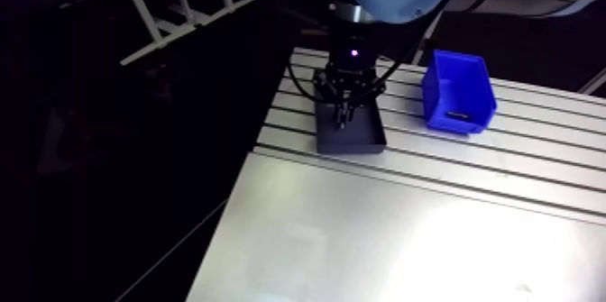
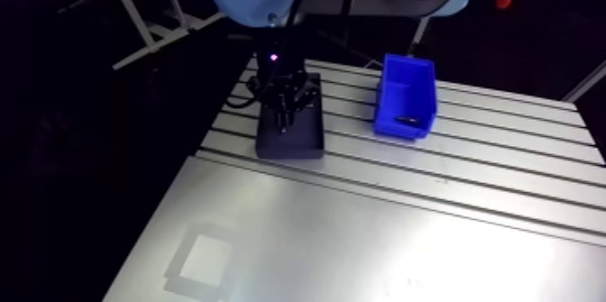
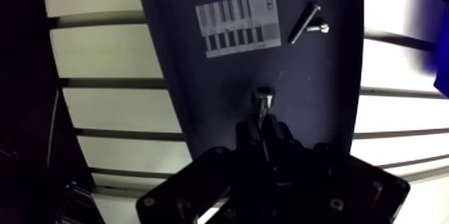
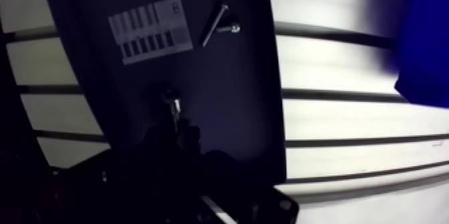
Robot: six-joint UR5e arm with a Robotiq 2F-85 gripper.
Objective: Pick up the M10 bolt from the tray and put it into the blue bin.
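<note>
Pinched in the gripper point(image 3: 262, 133): the M10 bolt point(image 3: 262, 99), held by its shank, jaws closed nearly together on it, head poking out ahead of the fingertips point(image 3: 247, 133). Low over the dark tray point(image 3: 180, 73); lifted or touching, cannot tell. Further ahead of the jaws, a white barred label point(image 3: 237, 25) and two slimmer screws point(image 3: 305, 24), touching. Off to one side, well apart, the blue bin point(image 1: 458, 91) on the slotted table point(image 1: 505, 157).

The gripper point(image 2: 284, 116) hangs over a dark tray point(image 2: 304, 146) near the table's point(image 2: 361, 224) left edge; a blue bin point(image 2: 408, 80) sits near its far edge.
</note>
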